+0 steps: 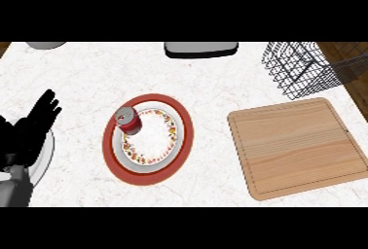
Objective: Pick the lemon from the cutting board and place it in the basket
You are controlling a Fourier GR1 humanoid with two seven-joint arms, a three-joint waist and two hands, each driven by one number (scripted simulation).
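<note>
At the far left your left robot hand rests open, fingers straight and pointing up the view, over the edge of a white plate; your right robot hand is out of view. Moving right, a red-rimmed plate carries a small red can on its left side. Further right lies the cutting board, bare: you'll see no lemon on it or anywhere on the white marble bench. The wire basket stands just beyond the board's far edge, its inside hard to read, so judge the lemon's place unknown
</note>
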